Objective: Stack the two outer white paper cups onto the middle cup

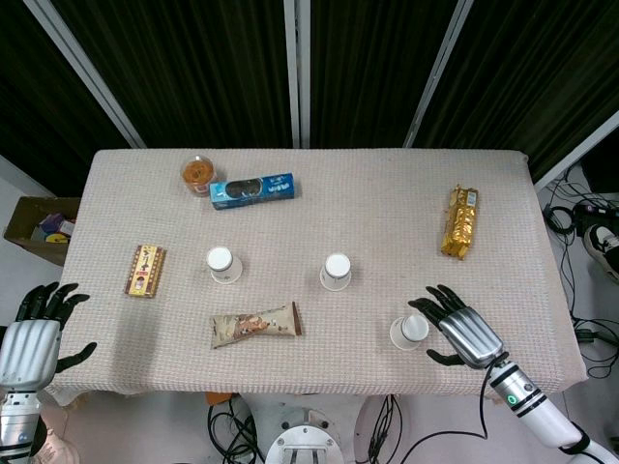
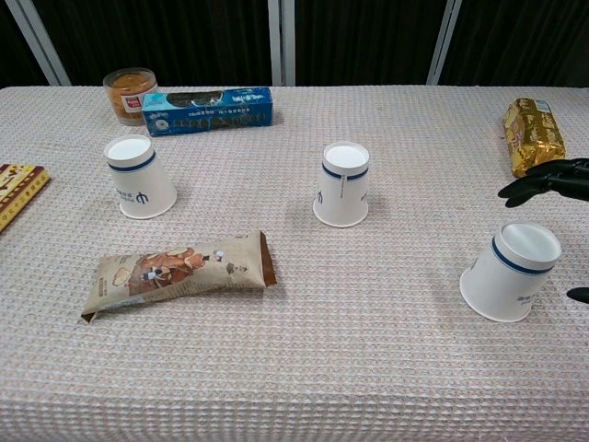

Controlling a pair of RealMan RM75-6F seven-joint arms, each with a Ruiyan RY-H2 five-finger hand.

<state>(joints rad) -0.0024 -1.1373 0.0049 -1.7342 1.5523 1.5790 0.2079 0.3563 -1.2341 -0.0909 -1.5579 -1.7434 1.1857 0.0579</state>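
Now the right hand's [image 1: 462,329] fingers [image 1: 432,296] spread open, holding nothing, just beside the right outer cup [image 1: 409,332] near the bench's [image 1: 387,203] front edge; next they must close around it, then carry it to the middle cup [image 1: 336,272].

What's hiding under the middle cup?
Nothing shows. The middle cup stands upside down, its rim flat on the table, so its inside is covered in both views. Anything beneath it cannot be seen.
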